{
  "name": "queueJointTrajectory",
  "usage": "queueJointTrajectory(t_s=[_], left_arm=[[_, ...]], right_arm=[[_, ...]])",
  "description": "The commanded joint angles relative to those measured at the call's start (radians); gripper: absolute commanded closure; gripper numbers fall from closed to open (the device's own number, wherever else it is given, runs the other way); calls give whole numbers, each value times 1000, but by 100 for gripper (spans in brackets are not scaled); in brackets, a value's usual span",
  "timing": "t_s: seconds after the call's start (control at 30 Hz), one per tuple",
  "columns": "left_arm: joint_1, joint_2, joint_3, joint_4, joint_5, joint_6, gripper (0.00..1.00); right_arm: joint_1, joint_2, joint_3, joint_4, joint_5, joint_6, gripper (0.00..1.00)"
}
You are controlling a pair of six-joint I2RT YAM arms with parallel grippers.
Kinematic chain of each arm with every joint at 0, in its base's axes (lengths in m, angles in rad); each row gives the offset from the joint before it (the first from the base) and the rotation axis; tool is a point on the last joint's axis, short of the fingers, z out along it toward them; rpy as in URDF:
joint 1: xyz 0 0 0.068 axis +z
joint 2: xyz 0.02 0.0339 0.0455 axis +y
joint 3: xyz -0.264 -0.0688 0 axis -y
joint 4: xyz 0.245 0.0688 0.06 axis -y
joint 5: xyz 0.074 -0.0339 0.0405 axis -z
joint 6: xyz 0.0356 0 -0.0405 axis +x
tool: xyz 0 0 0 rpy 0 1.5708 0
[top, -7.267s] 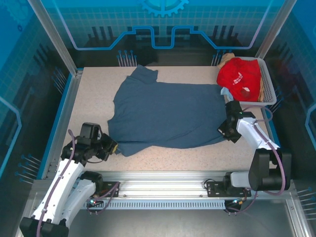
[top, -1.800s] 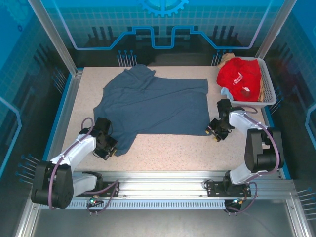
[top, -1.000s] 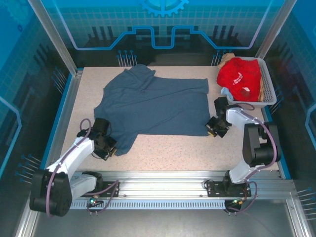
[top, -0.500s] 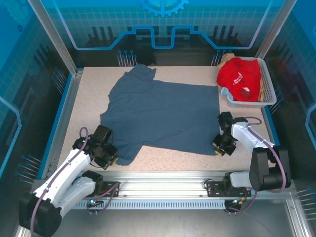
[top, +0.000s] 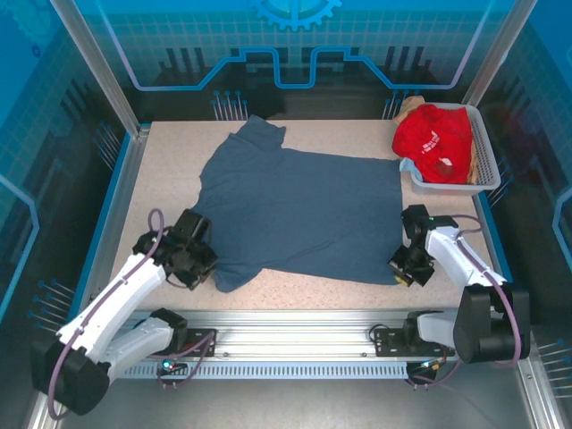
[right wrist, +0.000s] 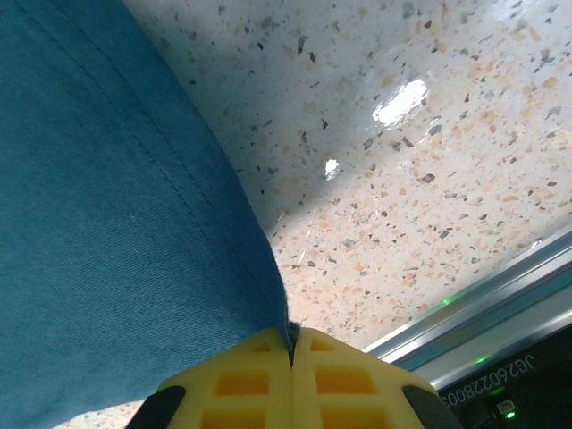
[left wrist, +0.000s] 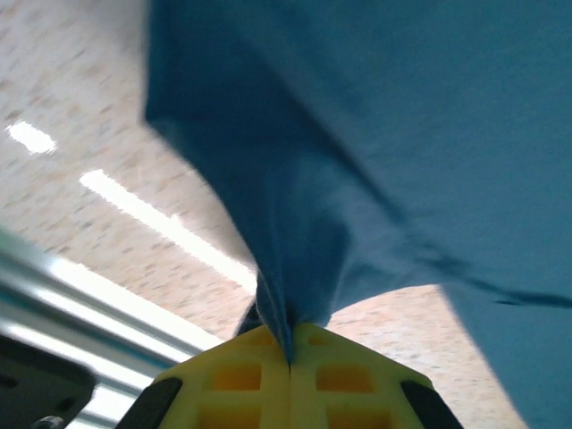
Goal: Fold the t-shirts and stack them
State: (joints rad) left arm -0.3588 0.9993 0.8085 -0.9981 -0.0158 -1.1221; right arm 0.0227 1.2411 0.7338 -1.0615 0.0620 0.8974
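A slate-blue t-shirt lies spread over the middle of the table. My left gripper is shut on its near left corner; the cloth bunches up out of the closed yellow jaws in the left wrist view. My right gripper is shut on the near right corner, where the hemmed edge runs into the closed jaws. A red t-shirt with white print lies heaped in the basket, with tan cloth behind it and light blue cloth at its front.
The white mesh basket stands at the far right corner of the table. Bare speckled tabletop runs along the left side and the near edge. A metal rail borders the front, and blue panels wall in the sides and back.
The right gripper pulled the blue t-shirt's near right corner toward the front edge, spreading it flatter, and both grippers stayed shut on it. Over the last half second the shirt shifted slightly right.
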Motion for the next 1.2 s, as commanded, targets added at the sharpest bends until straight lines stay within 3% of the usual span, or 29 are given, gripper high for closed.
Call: queueJointTrajectory(t_s=[0.0, 0.2, 0.43, 1.17], left_arm=[[23, 113, 114, 88, -38, 111, 100], [88, 357, 314, 151, -3, 224, 100], [142, 545, 493, 160, -9, 311, 100], [212, 804, 774, 178, -61, 434, 100]], right_arm=[[-46, 18, 46, -44, -49, 5, 100], [-121, 93, 125, -27, -158, 17, 100], [-156, 182, 274, -47, -163, 33, 100], [-184, 421, 454, -5, -101, 93, 100]])
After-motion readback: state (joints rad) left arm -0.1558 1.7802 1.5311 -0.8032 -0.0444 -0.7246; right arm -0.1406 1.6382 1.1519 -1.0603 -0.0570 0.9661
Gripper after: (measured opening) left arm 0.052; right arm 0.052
